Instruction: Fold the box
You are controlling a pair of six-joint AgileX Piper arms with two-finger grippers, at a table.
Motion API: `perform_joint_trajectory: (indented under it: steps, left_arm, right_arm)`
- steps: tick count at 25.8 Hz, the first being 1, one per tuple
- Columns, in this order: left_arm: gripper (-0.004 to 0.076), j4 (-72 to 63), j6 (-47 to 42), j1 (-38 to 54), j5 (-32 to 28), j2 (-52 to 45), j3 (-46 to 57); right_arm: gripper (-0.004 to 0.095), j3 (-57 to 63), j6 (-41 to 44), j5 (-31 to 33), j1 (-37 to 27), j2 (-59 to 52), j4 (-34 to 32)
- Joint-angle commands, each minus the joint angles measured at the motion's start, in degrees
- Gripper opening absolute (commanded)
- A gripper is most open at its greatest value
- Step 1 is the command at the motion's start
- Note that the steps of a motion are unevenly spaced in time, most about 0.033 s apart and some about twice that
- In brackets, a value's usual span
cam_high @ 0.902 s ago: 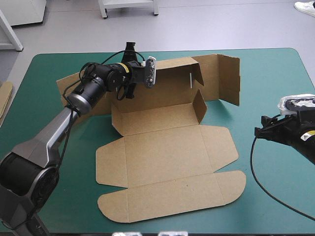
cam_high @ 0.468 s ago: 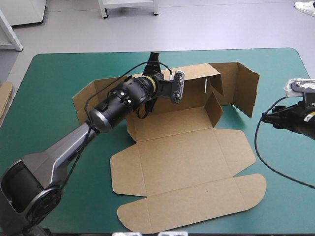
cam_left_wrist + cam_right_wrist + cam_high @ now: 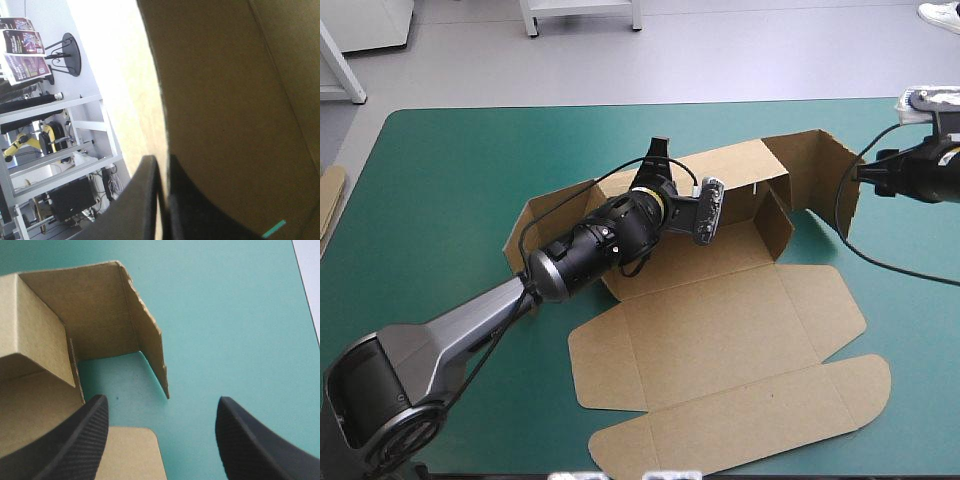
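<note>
While the far wall (image 3: 745,170) is pinched, box (image 3: 720,330): brown sheet, half formed, lying from the middle of the table (image 3: 430,180) out toward its right edge; near panels flat toward the near edge.
far wall: raised along the sheet's side nearest the table's far edge.
left gripper (image 3: 161,167): fingers (image 3: 135,200) pressed together on the far wall's top edge, board between them; arm reaches in over the sheet.
right gripper (image 3: 162,407): its fingers (image 3: 75,440) spread, holding nothing, near the table's far right corner, aimed at the end flap (image 3: 142,330).
end flap: standing, bent round from the far wall's right end; ragged free edge just ahead of the right gripper's gap, not touching it.
inner flap (image 3: 777,222): up just inside the far wall's right end, apart from the end flap.
step (my read): swing the end flap in against the inner flap.
how to do it well: left only holds the far wall upright so the crease acts as hinge; right pushes the flap's flat face, low and slow, not the ragged edge.
risk: push too hard and the sheet slides on the table or the wall pulls out of the pinch.
</note>
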Motion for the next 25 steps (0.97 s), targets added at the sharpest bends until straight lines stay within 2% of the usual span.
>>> perform_joint_trajectory:
  steps: [1, 6, 14, 20, 25]
  left_arm:
    - [-0.0009, 0.5, -4.1, -0.7, -0.1, -2.5, 0.2]
    - [-0.0009, 1.2, -7.2, -0.7, -0.1, -2.5, 0.2]
    - [-0.0009, 0.1, -9.5, -0.7, 1.6, -1.9, 0.2]
    - [-0.0009, 0.2, -9.7, -0.8, 0.8, -1.9, 0.2]
    - [-0.0009, 0.6, -8.5, -0.8, -5.5, -1.9, 0.2]
  right_arm:
    - [0.0577, -6.7, -1.3, -1.4, -0.1, 2.1, 2.2]
    - [0.0577, -14.9, -2.3, 1.7, -0.1, 7.7, 4.2]
    - [0.0574, -24.6, -4.3, 3.0, -0.1, 14.8, 8.1]
    - [0.0526, -33.4, -5.5, 4.5, -0.1, 23.9, 12.1]
    - [0.0526, -39.4, -6.2, 4.5, -0.1, 29.9, 11.9]
